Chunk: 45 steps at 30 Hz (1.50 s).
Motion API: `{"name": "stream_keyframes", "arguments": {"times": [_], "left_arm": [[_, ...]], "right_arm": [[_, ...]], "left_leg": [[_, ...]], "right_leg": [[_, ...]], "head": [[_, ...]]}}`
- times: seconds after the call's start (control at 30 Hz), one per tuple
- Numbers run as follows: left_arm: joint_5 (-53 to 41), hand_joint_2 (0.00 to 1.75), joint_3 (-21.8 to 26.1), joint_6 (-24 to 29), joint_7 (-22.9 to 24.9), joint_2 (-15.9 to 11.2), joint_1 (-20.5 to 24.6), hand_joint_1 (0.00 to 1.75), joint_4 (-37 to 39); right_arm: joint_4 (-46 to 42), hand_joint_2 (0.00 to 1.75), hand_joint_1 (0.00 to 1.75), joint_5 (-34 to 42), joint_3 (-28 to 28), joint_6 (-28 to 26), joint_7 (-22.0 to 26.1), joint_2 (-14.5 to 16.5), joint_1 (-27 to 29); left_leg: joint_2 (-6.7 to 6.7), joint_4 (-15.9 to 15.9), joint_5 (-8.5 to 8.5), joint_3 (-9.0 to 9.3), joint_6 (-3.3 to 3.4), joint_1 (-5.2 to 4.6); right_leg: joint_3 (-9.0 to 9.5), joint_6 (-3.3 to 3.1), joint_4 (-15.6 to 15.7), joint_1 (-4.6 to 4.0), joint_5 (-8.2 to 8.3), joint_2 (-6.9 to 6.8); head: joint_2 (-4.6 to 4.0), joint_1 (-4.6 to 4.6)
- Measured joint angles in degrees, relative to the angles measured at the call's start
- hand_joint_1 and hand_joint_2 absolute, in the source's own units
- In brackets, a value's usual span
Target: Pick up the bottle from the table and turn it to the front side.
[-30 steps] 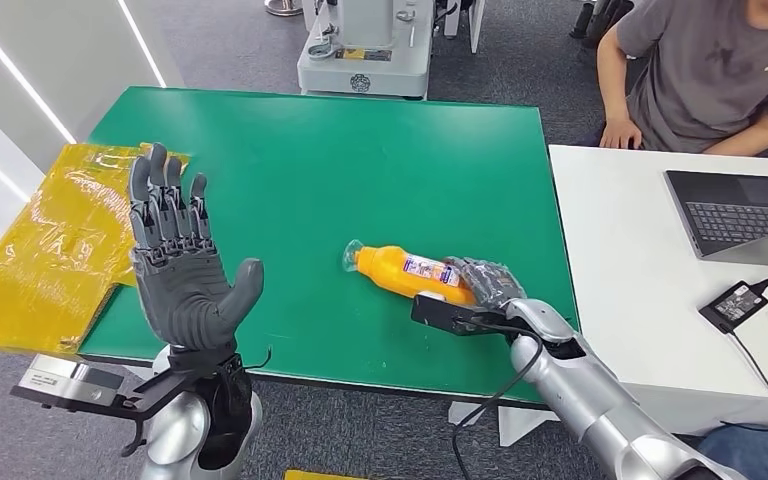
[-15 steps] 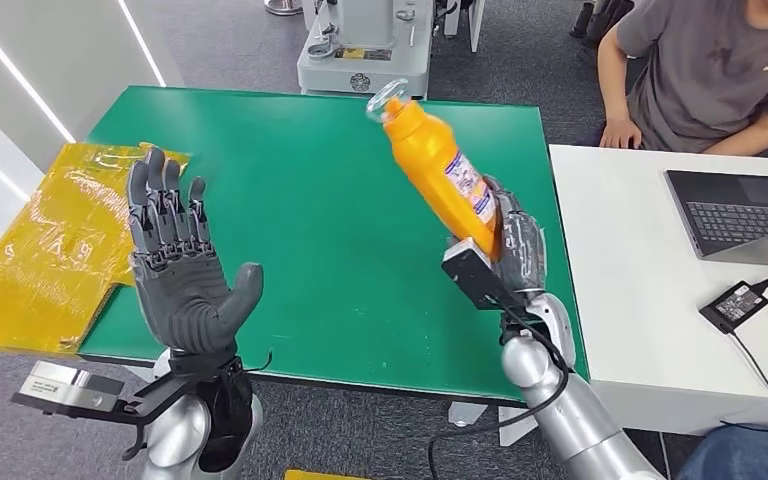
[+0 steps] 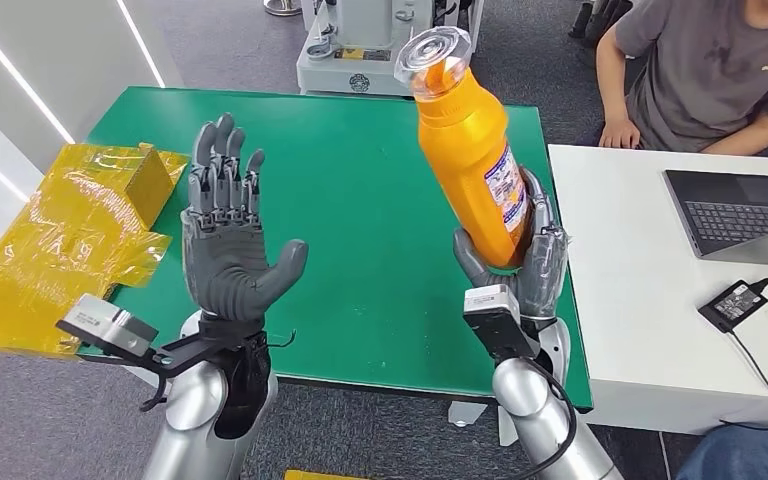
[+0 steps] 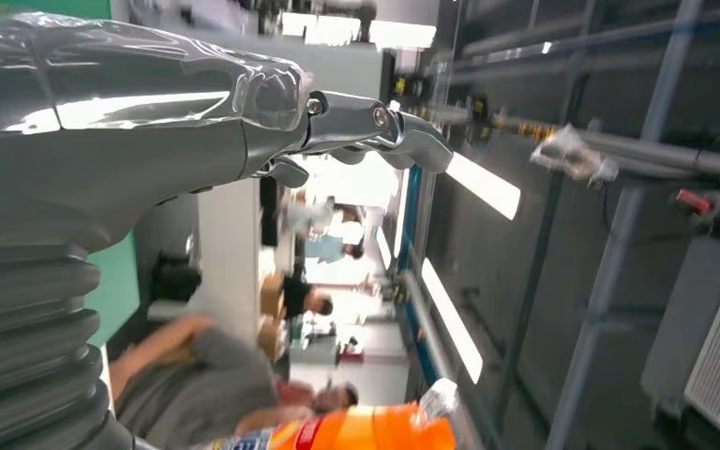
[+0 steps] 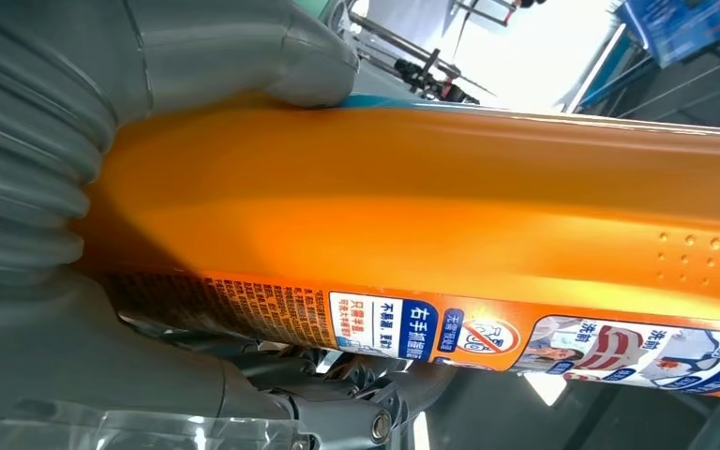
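Observation:
My right hand (image 3: pixel 520 262) grips the lower end of an orange bottle (image 3: pixel 468 150) with a clear cap and holds it nearly upright above the right part of the green table (image 3: pixel 360 190), cap end up and leaning slightly left. Its printed label (image 3: pixel 506 188) faces right. The right wrist view shows the bottle's orange body (image 5: pixel 431 197) close up, with the thumb (image 5: pixel 244 56) pressed on it. My left hand (image 3: pixel 230 245) is raised over the table's left front, palm facing back toward me and fingers spread, holding nothing. The bottle's cap end (image 4: pixel 375 433) also appears in the left wrist view.
Crumpled yellow plastic wrapping (image 3: pixel 60 240) lies on the table's left end. A white desk (image 3: pixel 650 300) to the right carries a laptop (image 3: pixel 740 215) and a power adapter (image 3: pixel 735 303). A person in a grey shirt (image 3: pixel 710 70) sits behind it. A grey machine base (image 3: pixel 365 60) stands beyond the table.
My right hand lifted the bottle off the table and swung it from lying flat to nearly upright. My left hand moved right and a little forward, still spread.

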State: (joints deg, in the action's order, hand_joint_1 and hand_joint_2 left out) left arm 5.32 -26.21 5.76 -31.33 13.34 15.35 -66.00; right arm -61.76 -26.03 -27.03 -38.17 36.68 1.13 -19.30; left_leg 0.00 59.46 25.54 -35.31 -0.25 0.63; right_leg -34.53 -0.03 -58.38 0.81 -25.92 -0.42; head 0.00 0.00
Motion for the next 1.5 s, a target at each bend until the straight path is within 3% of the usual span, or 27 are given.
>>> {"name": "stream_keyframes", "arguments": {"times": [0.23,0.47,1.5], "left_arm": [[3.2,1.75,-0.8,-5.3,2.8,0.1,5.1,0.0,5.3],[3.5,1.75,-1.2,-7.0,3.6,0.4,7.5,0.0,8.7],[-1.8,1.75,-1.3,-6.6,5.6,0.7,9.0,0.0,15.9]], "right_arm": [[1.0,1.75,1.75,-2.6,-3.3,4.3,0.1,0.5,-0.6],[4.6,1.75,1.75,-3.5,-6.5,8.9,0.2,1.3,-2.7],[7.8,1.75,1.75,-7.4,-10.3,20.3,-0.2,3.7,-5.4]], "left_leg": [[0.0,0.0,0.0,-0.01,0.0,0.0],[0.0,0.0,0.0,-0.01,0.0,0.0],[0.0,0.0,0.0,-0.03,0.0,0.0]], "right_leg": [[0.0,0.0,0.0,0.0,0.0,0.01],[-0.01,0.0,0.0,0.0,0.0,0.01],[-0.03,0.0,0.0,0.0,0.0,0.01]], "head": [[0.0,0.01],[0.0,0.0],[0.0,0.0]]}}
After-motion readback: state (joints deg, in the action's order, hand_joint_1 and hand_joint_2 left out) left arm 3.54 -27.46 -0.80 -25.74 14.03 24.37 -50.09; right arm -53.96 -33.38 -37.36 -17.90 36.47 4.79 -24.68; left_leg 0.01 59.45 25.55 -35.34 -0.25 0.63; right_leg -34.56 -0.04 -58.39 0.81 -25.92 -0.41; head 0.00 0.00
